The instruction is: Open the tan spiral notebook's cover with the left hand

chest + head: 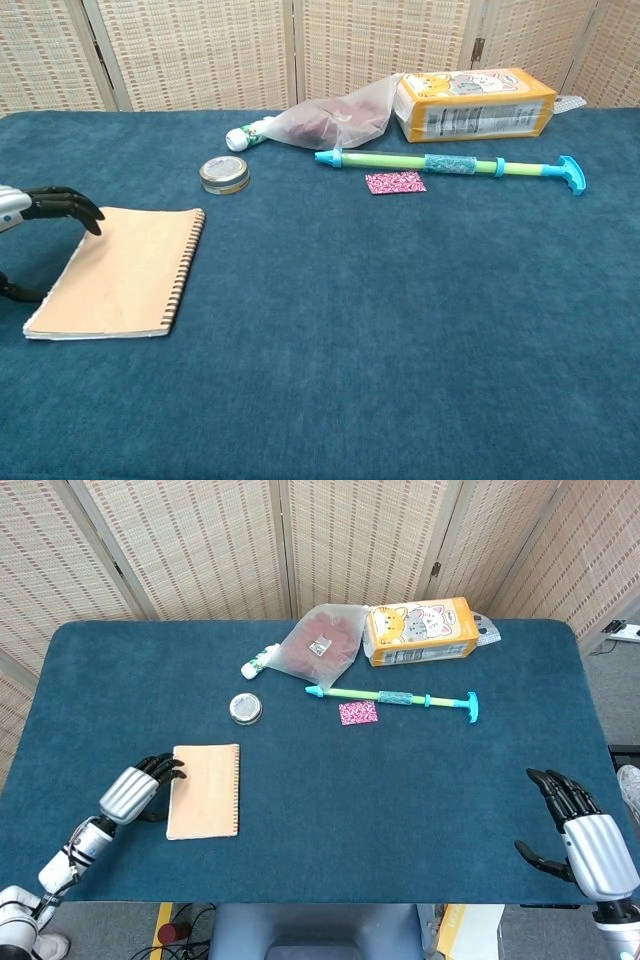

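Note:
The tan spiral notebook (205, 791) (120, 272) lies flat and closed near the table's front left, its wire spine along the right side. My left hand (135, 790) (45, 205) is at the notebook's left edge. Its dark fingers (75, 208) reach over the far left corner and touch it, and the thumb shows lower down against the same edge. Nothing is lifted. My right hand (580, 830) hovers at the front right corner with its fingers spread and empty; only the head view shows it.
A round tin (245, 709) (224, 175) sits behind the notebook. Further back lie a white bottle (259, 661), a clear bag (322, 640), a cat-print box (418, 630), a green and blue stick (395, 697) and a pink patch (358, 712).

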Controlling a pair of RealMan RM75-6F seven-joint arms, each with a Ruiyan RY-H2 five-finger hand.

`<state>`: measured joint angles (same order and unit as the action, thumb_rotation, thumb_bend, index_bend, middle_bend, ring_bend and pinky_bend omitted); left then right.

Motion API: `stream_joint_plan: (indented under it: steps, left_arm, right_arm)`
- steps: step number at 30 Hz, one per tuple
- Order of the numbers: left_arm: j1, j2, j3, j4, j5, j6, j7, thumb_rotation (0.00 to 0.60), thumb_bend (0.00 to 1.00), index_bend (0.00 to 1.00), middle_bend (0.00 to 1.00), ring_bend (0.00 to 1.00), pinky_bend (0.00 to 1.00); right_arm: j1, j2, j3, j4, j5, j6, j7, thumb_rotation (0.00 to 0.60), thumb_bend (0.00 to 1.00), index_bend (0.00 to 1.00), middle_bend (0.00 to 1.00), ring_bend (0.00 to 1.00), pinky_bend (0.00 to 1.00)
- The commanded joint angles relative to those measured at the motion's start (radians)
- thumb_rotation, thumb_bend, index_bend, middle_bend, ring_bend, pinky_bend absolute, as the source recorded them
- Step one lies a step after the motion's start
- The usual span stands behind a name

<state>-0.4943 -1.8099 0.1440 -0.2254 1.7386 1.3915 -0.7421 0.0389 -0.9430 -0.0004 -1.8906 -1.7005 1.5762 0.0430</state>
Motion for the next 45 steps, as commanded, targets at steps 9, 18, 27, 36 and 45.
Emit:
stream_joint_plan:
  steps: [9,18,27,36,45]
  left_arm:
    - [-0.025,-0.017,-0.007,-0.023,-0.014,0.009,-0.035,0.600,0.25,0.32,0.24,0.15,0.26]
    - [-0.046,-0.026,-0.024,-0.045,-0.032,0.020,-0.065,0.600,0.38,0.33,0.24,0.15,0.26]
    - [-0.058,-0.041,-0.028,-0.066,-0.036,0.033,-0.058,0.600,0.62,0.46,0.24,0.15,0.26]
    - [-0.060,-0.028,-0.038,-0.092,-0.046,0.062,-0.068,0.600,0.69,0.61,0.24,0.15,0.26]
    - [-0.046,0.073,-0.032,-0.130,-0.032,0.156,-0.062,0.600,0.69,0.61,0.24,0.15,0.26]
  right_arm:
    - [-0.005,0.001,0.004,0.003,0.003,0.008,0.004,0.600,0.24,0.02,0.16,0.10,0.15]
    - [-0.003,0.001,0.010,0.006,0.007,0.007,0.008,0.600,0.24,0.02,0.16,0.10,0.15]
    - [0.000,0.001,0.014,0.006,0.015,-0.002,0.008,0.600,0.24,0.02,0.16,0.10,0.15]
    - [0.002,-0.001,0.017,0.009,0.021,-0.006,0.010,0.600,0.24,0.02,0.16,0.10,0.15]
    - [-0.002,-0.004,0.017,0.006,0.016,0.001,0.005,0.600,0.24,0.02,0.16,0.10,0.15]
